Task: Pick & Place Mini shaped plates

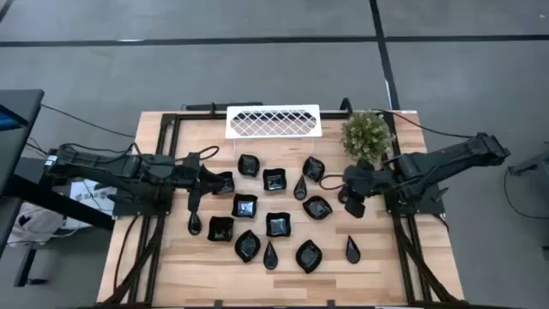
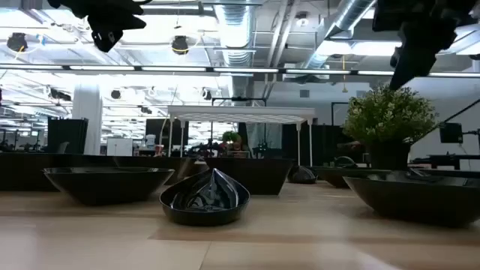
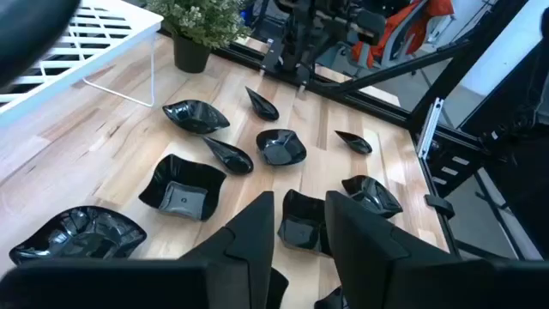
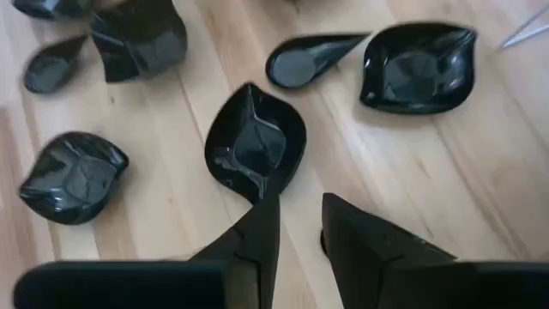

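counter [image 1: 171, 257]: light wood slats, black frame rails along both sides.
plates [image 1: 274, 225]: approx fifteen glossy black mini dishes, square, leaf & teardrop, scattered over mid counter betw. the two arms, all lying flat on the wood, none lifted.
left tool [image 1: 193, 209]: off the left edge of the plate group, up in the air, pointing right across the plate [image 1: 195, 225] group in high view; fingers [image 3: 257, 227] a narrow gap apart, nothing betw. them.
right tool [image 1: 354, 206]: right side of the group, near a leaf plate [image 1: 317, 208]; fingers [image 4: 262, 227] slightly apart, empty. Wrist cam looks down on a leaf plate [image 4: 255, 142] just ahead of the tips, not touching.
tray [image 1: 274, 122]: white lattice, on legs, far edge of counter, centre; nothing seen on it.
plant [image 1: 367, 136]: small green bush in dark pot, just right of tray, behind right tool.
low view: teardrop plate [image 2: 205, 199] nearest lens, wider dishes either side; both arms hang above, clear of the wood.
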You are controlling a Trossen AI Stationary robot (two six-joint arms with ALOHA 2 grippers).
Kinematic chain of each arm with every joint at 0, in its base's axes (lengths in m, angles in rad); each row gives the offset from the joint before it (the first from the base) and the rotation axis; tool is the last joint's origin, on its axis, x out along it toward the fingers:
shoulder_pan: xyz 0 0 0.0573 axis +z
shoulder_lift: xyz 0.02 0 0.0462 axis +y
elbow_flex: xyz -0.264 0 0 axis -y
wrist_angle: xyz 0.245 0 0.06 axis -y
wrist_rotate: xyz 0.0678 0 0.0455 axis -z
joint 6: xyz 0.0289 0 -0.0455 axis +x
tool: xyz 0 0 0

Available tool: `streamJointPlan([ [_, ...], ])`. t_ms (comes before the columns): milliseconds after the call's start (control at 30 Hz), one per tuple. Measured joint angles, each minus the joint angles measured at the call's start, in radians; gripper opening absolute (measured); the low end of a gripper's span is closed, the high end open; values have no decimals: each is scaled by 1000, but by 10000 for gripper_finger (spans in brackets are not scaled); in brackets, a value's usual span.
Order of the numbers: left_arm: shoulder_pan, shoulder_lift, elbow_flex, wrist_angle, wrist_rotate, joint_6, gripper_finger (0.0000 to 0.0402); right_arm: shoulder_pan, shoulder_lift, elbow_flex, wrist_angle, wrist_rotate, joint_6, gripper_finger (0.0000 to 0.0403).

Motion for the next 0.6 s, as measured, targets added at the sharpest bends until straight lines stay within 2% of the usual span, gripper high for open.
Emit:
streamJointPlan([
  [100, 0, 0, 0, 1, 0, 0, 108, 14, -58, 0, -37, 35, 51, 85],
  [233, 0, 0, 0, 4, 0, 0, 108, 17, -125, 0, -116, 30, 181, 85],
  [400, 3, -8, 0, 8, -2, 53, 108, 18, -178, 0, -201, 22, 436, 85],
  [600, 4, -14, 0, 16, -50, 83, 108, 18, -196, 0, -286, -41, 533, 85],
])
